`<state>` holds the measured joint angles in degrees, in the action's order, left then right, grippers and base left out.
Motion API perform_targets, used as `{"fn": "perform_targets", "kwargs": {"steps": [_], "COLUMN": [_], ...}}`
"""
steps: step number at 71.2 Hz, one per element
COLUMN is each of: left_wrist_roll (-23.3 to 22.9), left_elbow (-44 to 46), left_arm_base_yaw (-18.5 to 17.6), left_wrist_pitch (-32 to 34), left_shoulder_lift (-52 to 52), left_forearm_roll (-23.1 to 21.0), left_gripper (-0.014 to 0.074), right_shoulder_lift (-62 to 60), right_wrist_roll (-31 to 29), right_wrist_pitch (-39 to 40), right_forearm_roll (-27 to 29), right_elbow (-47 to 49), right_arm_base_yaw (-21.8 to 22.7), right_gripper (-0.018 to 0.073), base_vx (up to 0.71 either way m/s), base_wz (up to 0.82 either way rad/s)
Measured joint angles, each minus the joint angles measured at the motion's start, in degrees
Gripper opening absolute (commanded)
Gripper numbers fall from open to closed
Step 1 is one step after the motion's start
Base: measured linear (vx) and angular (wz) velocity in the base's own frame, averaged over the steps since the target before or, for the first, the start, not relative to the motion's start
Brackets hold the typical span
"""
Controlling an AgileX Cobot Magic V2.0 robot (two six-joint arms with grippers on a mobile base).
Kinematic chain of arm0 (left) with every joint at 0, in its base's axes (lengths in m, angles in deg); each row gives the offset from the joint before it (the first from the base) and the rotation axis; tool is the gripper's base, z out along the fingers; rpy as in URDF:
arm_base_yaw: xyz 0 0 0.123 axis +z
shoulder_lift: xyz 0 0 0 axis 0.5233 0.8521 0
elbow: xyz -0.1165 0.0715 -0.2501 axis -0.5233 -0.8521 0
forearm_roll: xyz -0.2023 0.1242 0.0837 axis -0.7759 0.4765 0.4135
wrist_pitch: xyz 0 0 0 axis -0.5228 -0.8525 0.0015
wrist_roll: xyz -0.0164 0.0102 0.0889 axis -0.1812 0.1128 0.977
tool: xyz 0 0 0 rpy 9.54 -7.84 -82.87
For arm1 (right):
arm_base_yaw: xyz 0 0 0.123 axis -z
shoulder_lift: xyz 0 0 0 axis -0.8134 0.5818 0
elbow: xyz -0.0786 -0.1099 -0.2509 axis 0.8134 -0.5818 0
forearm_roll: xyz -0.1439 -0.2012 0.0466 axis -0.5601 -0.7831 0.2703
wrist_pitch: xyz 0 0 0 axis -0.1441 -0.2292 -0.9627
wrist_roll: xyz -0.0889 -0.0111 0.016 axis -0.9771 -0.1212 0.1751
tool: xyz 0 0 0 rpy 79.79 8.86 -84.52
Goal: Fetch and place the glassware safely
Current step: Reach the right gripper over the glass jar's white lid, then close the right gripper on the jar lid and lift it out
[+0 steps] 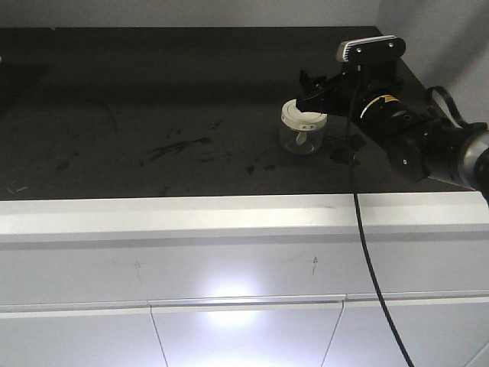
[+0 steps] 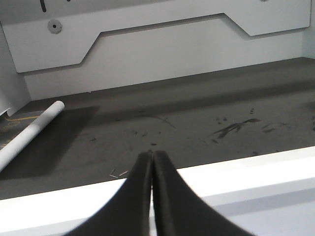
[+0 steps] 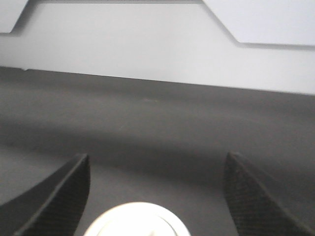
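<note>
Glass jar (image 1: 302, 131): squat, clear, cream-white lid (image 3: 138, 221). Right gripper (image 3: 156, 156) spread over it; left gripper (image 2: 151, 153) pressed closed, empty.

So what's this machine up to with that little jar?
The robot's right gripper is at a small glass jar that stands on the dark counter. Its jaws are open, one on each side of the jar's white lid, and have not closed on it. The left gripper is shut and empty, near the counter's front edge.
</note>
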<state>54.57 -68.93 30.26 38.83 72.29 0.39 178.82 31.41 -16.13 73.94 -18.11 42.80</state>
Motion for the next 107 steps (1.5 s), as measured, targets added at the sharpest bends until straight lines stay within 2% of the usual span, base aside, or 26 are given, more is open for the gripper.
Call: {"fn": "perform_targets", "kwargs": {"steps": [19,43,63,73,82,98,107], "left_wrist_roll": [0.0,0.0,0.0,0.0,0.0,0.0,0.0], "left_elbow": [0.0,0.0,0.0,0.0,0.0,0.0,0.0], "left_arm_base_yaw": [0.0,0.0,0.0,0.0,0.0,0.0,0.0], "left_wrist_pitch": [0.0,0.0,0.0,0.0,0.0,0.0,0.0], "left_shoulder_lift": [0.0,0.0,0.0,0.0,0.0,0.0,0.0], "left_forearm_roll": [0.0,0.0,0.0,0.0,0.0,0.0,0.0], "left_gripper": [-0.0007,-0.0007,-0.0007,-0.0007,-0.0007,-0.0007,-0.0007], "right_shoulder_lift": [6.0,11.1,11.1,11.1,11.1,11.1,9.2], "right_wrist_roll": [2.0,2.0,2.0,2.0,2.0,2.0,2.0], "right_wrist_pitch": [0.8,0.8,0.8,0.8,0.9,0.8,-2.7], "right_forearm_roll": [-1.4,-1.4,-1.4,-1.6,-1.8,-1.8,-2.2], "right_elbow": [5.8,6.5,6.5,6.5,6.5,6.5,6.5], "right_arm_base_yaw": [-0.2,-0.2,-0.2,-0.2,-0.2,-0.2,-0.2], "right_gripper": [0.0525,0.0498,0.0341,0.0182,-0.0015,-0.0008,-0.0007], "base_vx": [0.00,0.00,0.00,0.00,0.00,0.00,0.00], "base_wz": [0.00,0.00,0.00,0.00,0.00,0.00,0.00]}}
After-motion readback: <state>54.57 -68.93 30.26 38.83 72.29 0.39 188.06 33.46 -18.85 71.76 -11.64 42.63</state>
